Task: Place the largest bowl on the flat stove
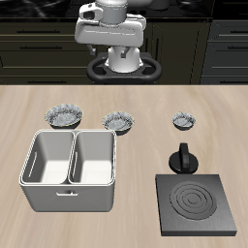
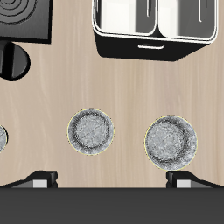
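Even, bright sim light w/ soft shadows, no glare; both views sharp, low-res.

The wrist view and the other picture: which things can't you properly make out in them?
- Gripper: in the wrist view only its fingertips show at the frame edge, wide apart.
- Smallest bowl: cut off by the wrist view's edge.
- Flat stove: the wrist view shows only one corner.
- Largest bowl: its pattern is too small in the exterior view.
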Robot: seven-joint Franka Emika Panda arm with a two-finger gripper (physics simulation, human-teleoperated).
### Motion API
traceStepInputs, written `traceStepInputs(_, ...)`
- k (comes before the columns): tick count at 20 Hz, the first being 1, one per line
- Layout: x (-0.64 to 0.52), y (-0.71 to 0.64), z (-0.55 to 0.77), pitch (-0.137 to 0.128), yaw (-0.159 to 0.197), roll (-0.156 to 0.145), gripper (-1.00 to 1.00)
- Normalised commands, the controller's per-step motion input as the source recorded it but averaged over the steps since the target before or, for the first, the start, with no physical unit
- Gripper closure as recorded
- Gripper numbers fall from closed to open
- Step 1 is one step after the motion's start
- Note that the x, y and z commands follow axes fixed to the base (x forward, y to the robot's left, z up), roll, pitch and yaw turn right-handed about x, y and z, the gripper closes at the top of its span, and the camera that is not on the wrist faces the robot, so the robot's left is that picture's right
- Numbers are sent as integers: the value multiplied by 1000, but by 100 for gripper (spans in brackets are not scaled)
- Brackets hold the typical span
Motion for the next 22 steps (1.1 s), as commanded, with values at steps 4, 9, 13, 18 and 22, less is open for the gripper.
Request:
traceStepInputs(4,0,-341,-121,28,19,-22,-100)
traceStepInputs(9,-1,-592,-60,2,-2,-63,-100)
traceStepInputs(13,-47,-498,-93,3,30,-38,-100)
traceStepInputs(18,-71,-334,-36,-20,23,-32,-100)
traceStepInputs(22,-146,-301,-47,-7,6,21,-100)
